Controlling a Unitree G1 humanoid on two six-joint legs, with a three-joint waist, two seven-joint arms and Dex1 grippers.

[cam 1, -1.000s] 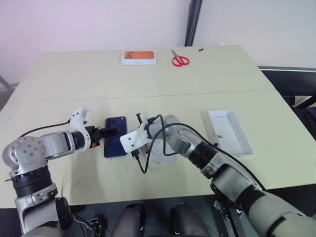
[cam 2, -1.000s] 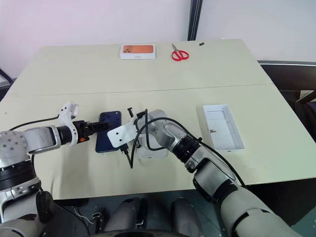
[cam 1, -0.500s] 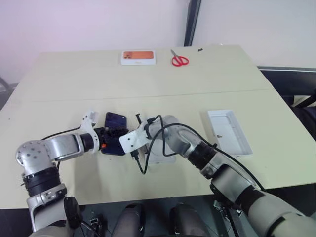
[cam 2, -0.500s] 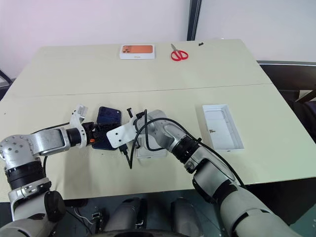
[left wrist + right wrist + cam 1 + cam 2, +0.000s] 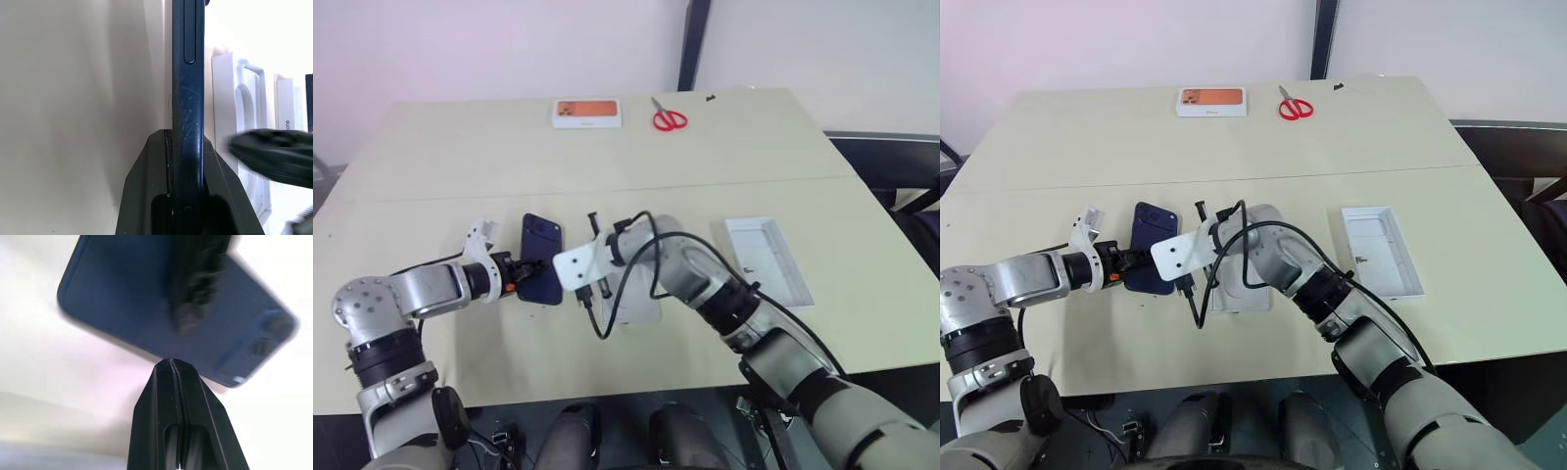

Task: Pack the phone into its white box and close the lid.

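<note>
The dark navy phone (image 5: 540, 257) is tilted up off the table at the centre left, its glossy back facing the camera. My left gripper (image 5: 521, 274) is shut on its lower left edge, and the left wrist view shows the thin phone edge (image 5: 188, 98) pinched between both fingers. My right gripper (image 5: 170, 363) is shut on nothing and hovers just beside the phone's right side. The white box (image 5: 644, 311) lies flat under my right forearm, with a white insert with an oval recess (image 5: 243, 98) on top. The lid (image 5: 766, 262) lies open side up to the right.
A white box with an orange picture (image 5: 587, 114) and red scissors (image 5: 671, 119) lie at the table's far edge. A black cable (image 5: 598, 328) loops down from my right wrist over the table. A dark chair (image 5: 891, 166) stands beyond the right edge.
My left gripper has shut on the phone. My right gripper has risen a little beside it.
</note>
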